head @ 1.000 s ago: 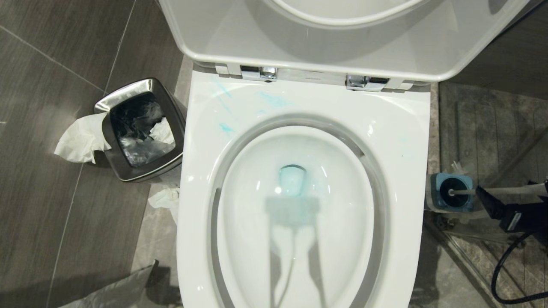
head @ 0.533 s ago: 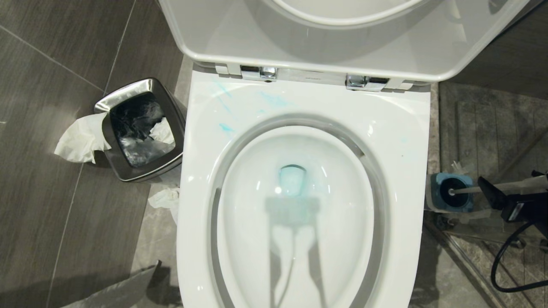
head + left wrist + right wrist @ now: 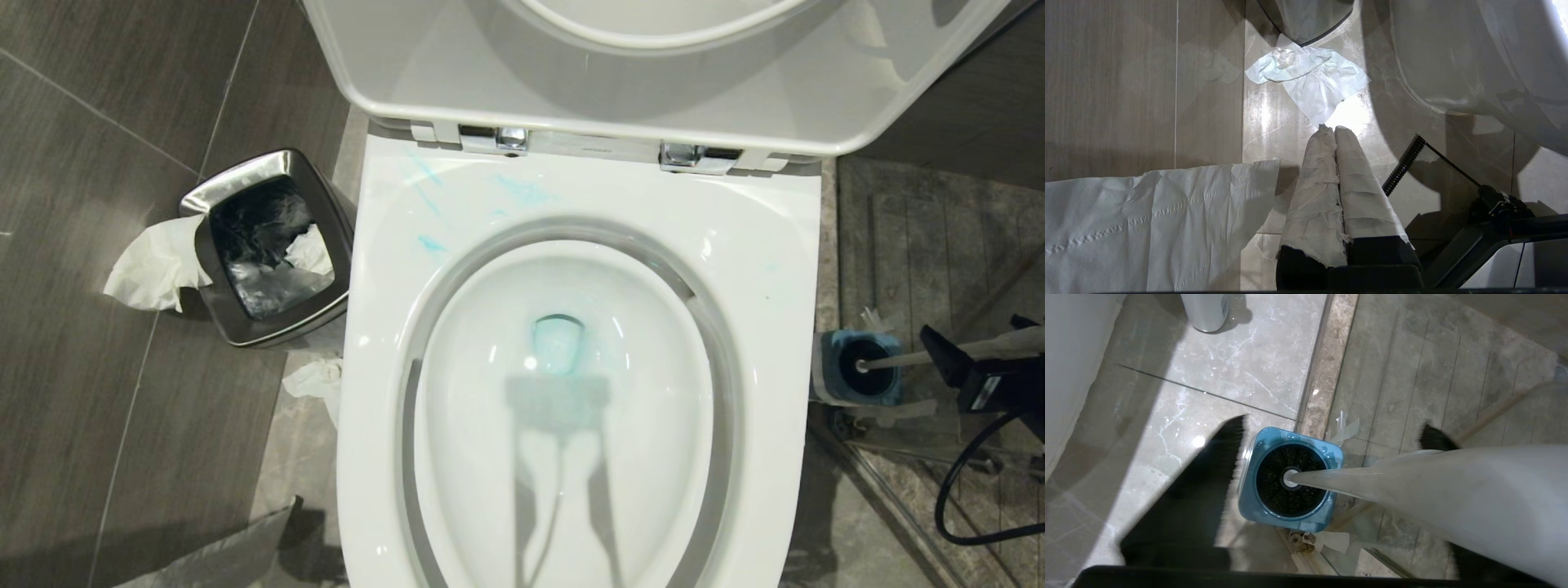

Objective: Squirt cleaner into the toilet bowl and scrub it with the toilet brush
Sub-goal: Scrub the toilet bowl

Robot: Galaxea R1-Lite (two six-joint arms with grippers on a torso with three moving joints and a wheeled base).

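A: Item one, nearest: left gripper [image 3: 1334,130]. How is it kept?

B: It is parked low over the floor beside the toilet base, its cloth-wrapped fingers [image 3: 1316,179] pressed together on nothing. A sheet of tissue [image 3: 1306,79] lies on the tiles just beyond it. The arm is judged idle, kept clear of the work.

A: Item two: right gripper [image 3: 1331,498]?

B: It is held above the blue square holder [image 3: 1289,485], to the right of the toilet. Its dark fingers [image 3: 1184,506] are spread on either side of the toilet brush [image 3: 1412,490] handle, with no closure seen. The straddle is judged a release of the widened upper end.

A: Item three: the brush itself?

B: It is seated in the holder, black bristles down, handle leaning up toward the wrist. It is already used and put back.

A: Item four: toilet bowl [image 3: 784,245]?

B: Lid and seat are raised for access. Cleaner [image 3: 522,192] is seen as turquoise streaks on the back rim and a blue tint in the water.

A: Item five, farthest?

B: A chrome waste bin [image 3: 322,192] is stood left of the bowl, tissue draped over its edge.
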